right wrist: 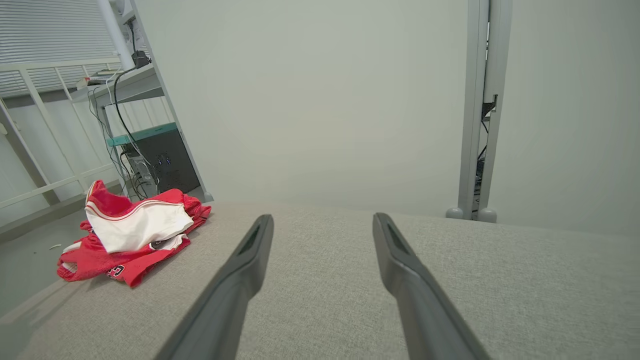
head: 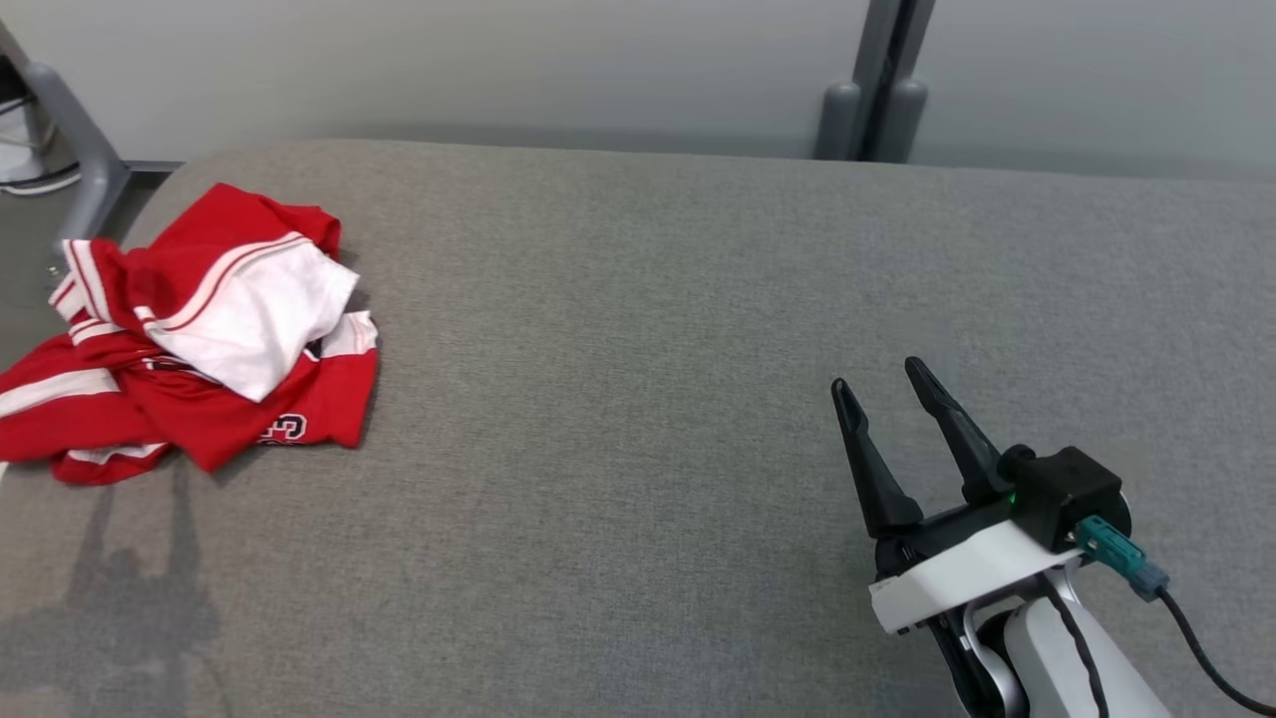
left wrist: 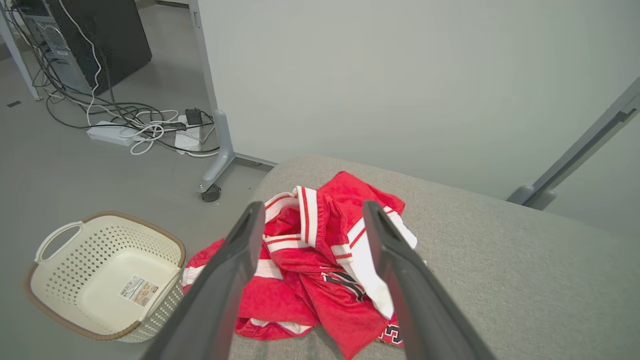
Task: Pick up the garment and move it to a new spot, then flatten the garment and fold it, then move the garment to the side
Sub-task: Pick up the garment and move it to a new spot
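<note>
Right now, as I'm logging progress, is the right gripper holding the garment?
No, the right gripper stands open over the grey cushion, apart from the crumpled garment.

Soft matt cloth on the garment point(head: 199, 339), red and white, crumpled. The desk point(head: 638, 299) under it wears grey woven fabric, dull and finely rough. Right tool point(head: 875, 374): dark matt plastic-looking fingers point(head: 865, 459), with a smooth white housing point(head: 957, 573) behind, faintly glossy. Left tool point(left wrist: 312, 205), same dull dark finish. And the basket point(left wrist: 125, 220): cream perforated plastic, matt, with a paper label point(left wrist: 139, 289) inside.
</note>
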